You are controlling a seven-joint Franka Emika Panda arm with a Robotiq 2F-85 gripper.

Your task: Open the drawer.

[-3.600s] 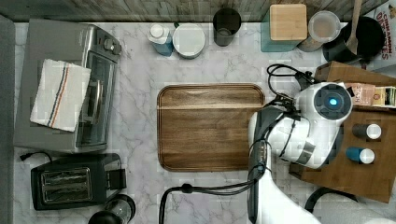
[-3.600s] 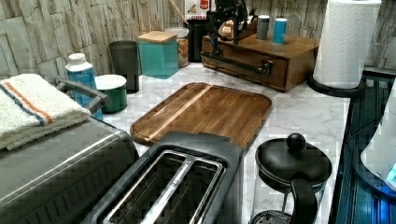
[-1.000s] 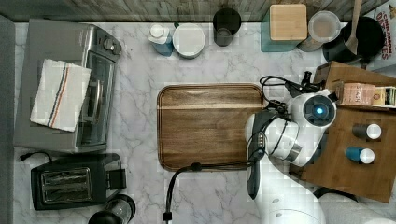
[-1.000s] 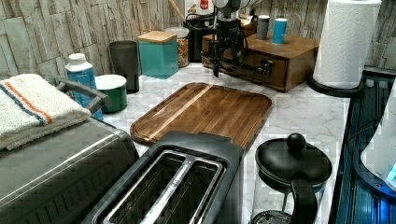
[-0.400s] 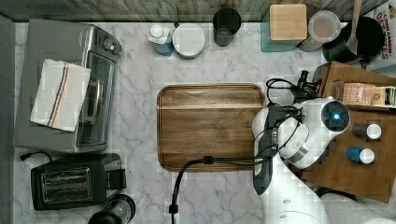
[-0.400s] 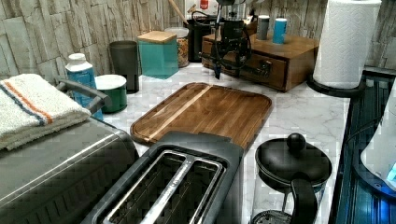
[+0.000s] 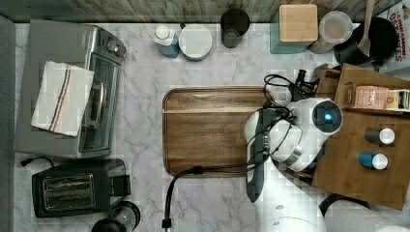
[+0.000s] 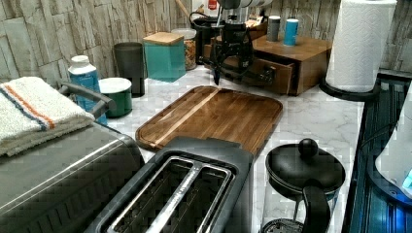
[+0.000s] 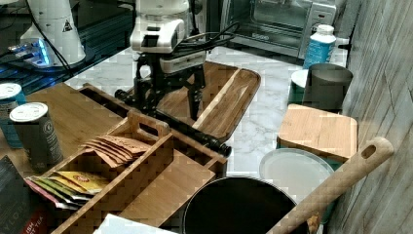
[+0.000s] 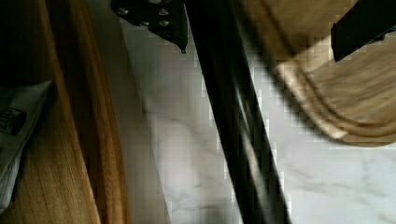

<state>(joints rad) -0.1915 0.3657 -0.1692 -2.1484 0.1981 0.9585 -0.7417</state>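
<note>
The wooden cabinet (image 7: 362, 169) stands at the marble countertop's (image 7: 145, 72) edge on the top view's right, and its drawer (image 9: 160, 161) is pulled partly out toward the wooden tray board (image 7: 212, 130) lying mid-counter. In the right view the open wooden caddy on the cabinet's top shows a fan of tea packets (image 9: 114, 146), their print too small to read.

The gripper (image 9: 168, 100) hangs at the drawer front with its fingers spread apart, one on each side of the long black bar handle (image 9: 195, 131). In the wrist view the handle (image 10: 233, 126) runs between the two fingertips (image 10: 161, 16), and neither seems to press on it, though the near one is very close.

On the cabinet's top stand two small canisters (image 7: 379, 136), and beside them a box whose label looks like "STASH" (image 7: 370, 96). At the countertop's far right corner in the top view, a red-lettered package (image 7: 401, 29) reads partly "DES". A triangular warning sticker marks the robot base (image 9: 58, 29) in the right view.
</note>
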